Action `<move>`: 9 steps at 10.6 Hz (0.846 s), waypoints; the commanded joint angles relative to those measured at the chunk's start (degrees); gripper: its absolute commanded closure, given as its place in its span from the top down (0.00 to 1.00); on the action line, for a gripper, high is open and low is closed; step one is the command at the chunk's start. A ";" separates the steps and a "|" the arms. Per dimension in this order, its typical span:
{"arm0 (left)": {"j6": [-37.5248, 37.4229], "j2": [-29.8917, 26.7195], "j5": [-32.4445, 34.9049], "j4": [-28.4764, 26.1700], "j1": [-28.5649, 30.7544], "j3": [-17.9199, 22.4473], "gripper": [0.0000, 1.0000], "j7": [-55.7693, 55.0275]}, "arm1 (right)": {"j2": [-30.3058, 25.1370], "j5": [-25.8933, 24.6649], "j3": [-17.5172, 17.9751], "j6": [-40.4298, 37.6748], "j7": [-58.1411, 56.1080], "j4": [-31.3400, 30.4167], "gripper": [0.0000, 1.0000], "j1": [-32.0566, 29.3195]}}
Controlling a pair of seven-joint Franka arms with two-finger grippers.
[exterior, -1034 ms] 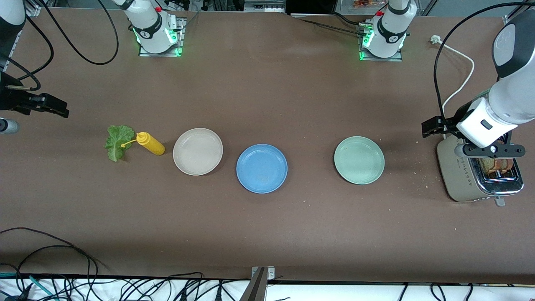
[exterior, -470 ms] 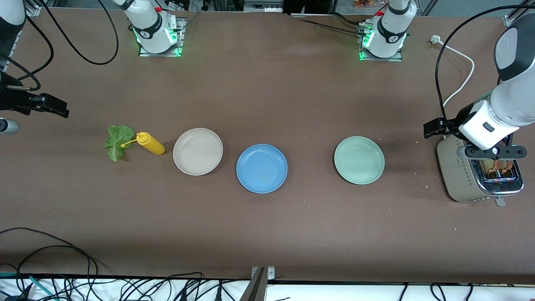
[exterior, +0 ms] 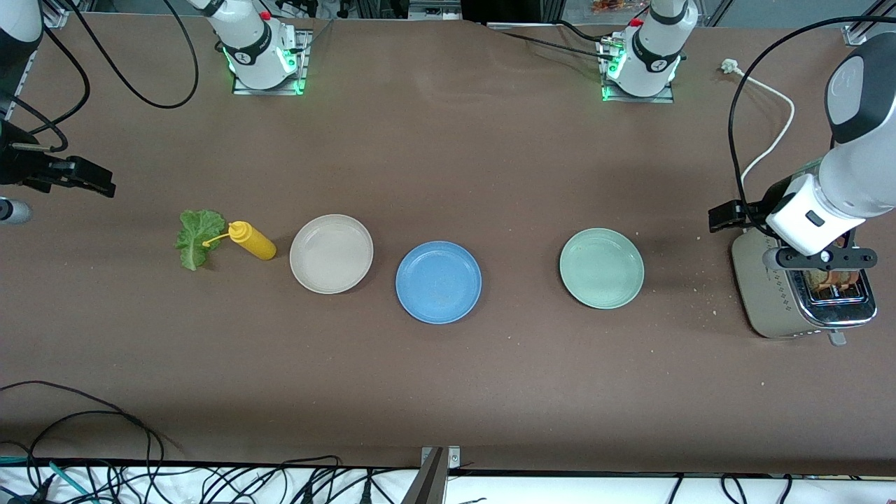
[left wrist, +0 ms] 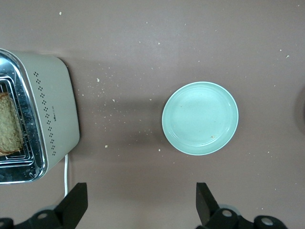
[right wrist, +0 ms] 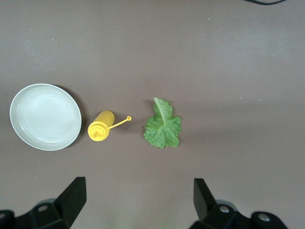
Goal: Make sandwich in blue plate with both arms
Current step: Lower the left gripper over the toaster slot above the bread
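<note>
Brown toast [exterior: 833, 280] stands in the slots of the silver toaster [exterior: 770, 294] at the frame's edge on the left arm's end of the table. The one thing that has changed is above it: over the last second the left gripper [exterior: 819, 257] has crept a little lower in the frame over the toaster top, and the white wrist has turned slightly. Its fingers are spread wide with nothing between them. In the left wrist view the slice shows at the picture's edge, not yet between the two black fingertips [left wrist: 76, 205].

Everything else sits where it was. The blue plate [exterior: 438, 282] lies bare in the middle of the frame, between the beige plate [exterior: 331, 253] and the pale green plate [exterior: 601, 268]. The lettuce leaf [exterior: 194, 236] lies flat beside the yellow squeeze bottle [exterior: 253, 241] toward the right arm's end.

The right gripper [exterior: 70, 173] waits at that end's frame edge, above the bare table, fingers apart and empty.

So no part of the sandwich has been placed. The small shift reads as the left arm lining up to pull the first slice from the toaster.
</note>
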 commanded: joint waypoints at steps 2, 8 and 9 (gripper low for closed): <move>-0.25 0.08 -0.26 -1.22 2.34 -0.02 1.00 1.27 | 0.41 -0.14 0.01 -0.96 0.09 1.29 1.00 -0.18; -0.34 -0.53 -1.05 -1.13 4.29 -0.72 1.00 3.29 | 0.41 -0.14 0.01 -0.96 0.18 1.29 1.00 -0.26; -0.43 -1.31 -0.97 -1.30 4.29 -0.72 1.00 3.38 | 0.41 -0.14 0.01 -0.96 0.18 1.29 1.00 -0.26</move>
